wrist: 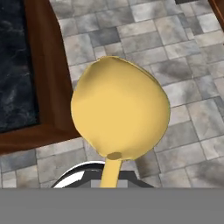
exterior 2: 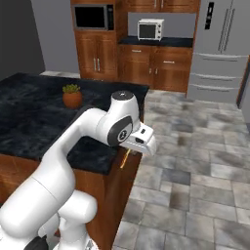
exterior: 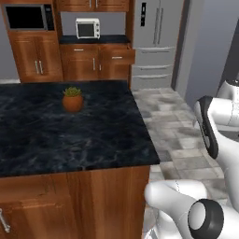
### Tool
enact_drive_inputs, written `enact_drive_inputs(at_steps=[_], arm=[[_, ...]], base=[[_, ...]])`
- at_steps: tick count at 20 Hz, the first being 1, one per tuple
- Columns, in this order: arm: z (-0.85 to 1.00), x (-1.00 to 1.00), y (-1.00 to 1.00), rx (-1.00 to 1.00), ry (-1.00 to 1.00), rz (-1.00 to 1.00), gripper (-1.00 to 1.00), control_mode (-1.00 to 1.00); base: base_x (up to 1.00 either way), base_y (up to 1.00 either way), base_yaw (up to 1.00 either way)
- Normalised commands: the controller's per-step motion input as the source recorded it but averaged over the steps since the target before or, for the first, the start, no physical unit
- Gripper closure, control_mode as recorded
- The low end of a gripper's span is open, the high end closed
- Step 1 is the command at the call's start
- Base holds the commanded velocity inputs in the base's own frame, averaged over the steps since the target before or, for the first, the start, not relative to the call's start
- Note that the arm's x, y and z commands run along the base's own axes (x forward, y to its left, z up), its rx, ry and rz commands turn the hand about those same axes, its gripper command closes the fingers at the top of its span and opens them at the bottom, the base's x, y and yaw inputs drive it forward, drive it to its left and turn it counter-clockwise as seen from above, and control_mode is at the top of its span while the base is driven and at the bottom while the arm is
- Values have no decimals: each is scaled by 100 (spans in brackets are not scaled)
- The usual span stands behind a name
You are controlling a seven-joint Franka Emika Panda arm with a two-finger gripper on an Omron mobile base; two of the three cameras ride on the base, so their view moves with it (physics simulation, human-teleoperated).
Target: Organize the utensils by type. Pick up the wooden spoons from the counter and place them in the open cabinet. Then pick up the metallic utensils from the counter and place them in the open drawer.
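A pale wooden spoon (wrist: 119, 113) sits in my gripper (exterior 2: 133, 150), which is shut on its handle. The spoon's rounded bowl looms large in the hand view, hanging over the grey floor tiles just off the island counter's (wrist: 17, 78) wooden edge. In the right base view a short length of its handle (exterior 2: 125, 159) pokes down below the hand, beside the island's corner. An open drawer (exterior: 117, 56) juts from the far cabinet run. The metallic utensils and the open cabinet are out of view.
The island counter (exterior: 70, 135) has a black marble top with a small potted plant (exterior: 72, 99) on it. Against the far wall stand a toaster oven (exterior: 87, 28), a microwave (exterior: 28, 17) and a steel fridge (exterior: 156, 42). Tiled floor (exterior 2: 195, 161) lies to the right.
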Motion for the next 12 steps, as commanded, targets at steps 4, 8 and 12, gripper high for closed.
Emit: enact_drive_inputs(at_steps=[4, 8, 12], arm=[[0, 0, 0, 0, 0, 0, 100, 100], [0, 0, 0, 0, 0, 0, 100, 100], [0, 0, 0, 0, 0, 0, 100, 100]], base=[[39, -91, 0], [51, -87, 0], [94, -49, 9]])
